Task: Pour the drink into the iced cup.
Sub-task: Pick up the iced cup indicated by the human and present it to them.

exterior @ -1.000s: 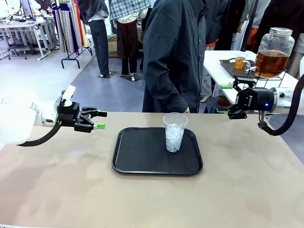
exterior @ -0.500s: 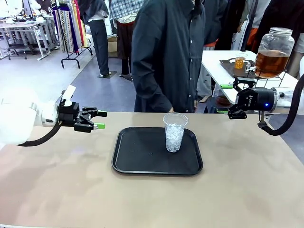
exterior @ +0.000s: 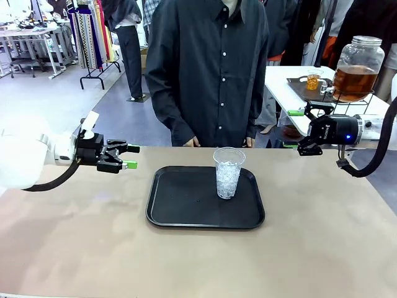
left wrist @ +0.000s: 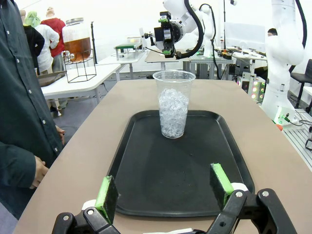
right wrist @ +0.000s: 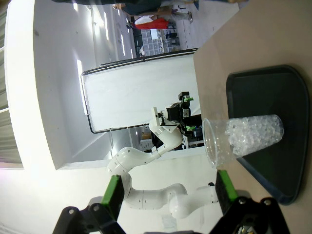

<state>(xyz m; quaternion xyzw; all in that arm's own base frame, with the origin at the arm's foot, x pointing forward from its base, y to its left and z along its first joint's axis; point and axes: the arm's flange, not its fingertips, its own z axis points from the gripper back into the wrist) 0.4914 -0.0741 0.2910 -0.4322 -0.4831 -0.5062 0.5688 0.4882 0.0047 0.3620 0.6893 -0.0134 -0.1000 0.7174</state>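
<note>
My left gripper (exterior: 131, 157) hangs over the left side of the table (exterior: 80, 248). Its fingers are spread as wide as they go, with nothing between them, and they point toward the cup (exterior: 228, 175). My right gripper (exterior: 298, 131) mirrors it from the right edge, equally wide and empty. I judge this a waiting pose, with both hands facing the middle but set back so the space over the tray (exterior: 180, 214) is free. The cup stands upright on the far right part of that black tray, which I take to be there for spills. It is filled most of the way with ice and holds no liquid I can see, so the pouring is not yet begun. The drink (exterior: 352, 84) is not on my table. It sits amber in a big lidded jar (exterior: 360, 49) on a wire stand, on the white side table behind my right gripper, well apart from the cup. A person (exterior: 208, 74) stands at the far edge facing the cup, hands low at the rim, holding nothing I can make out.
</note>
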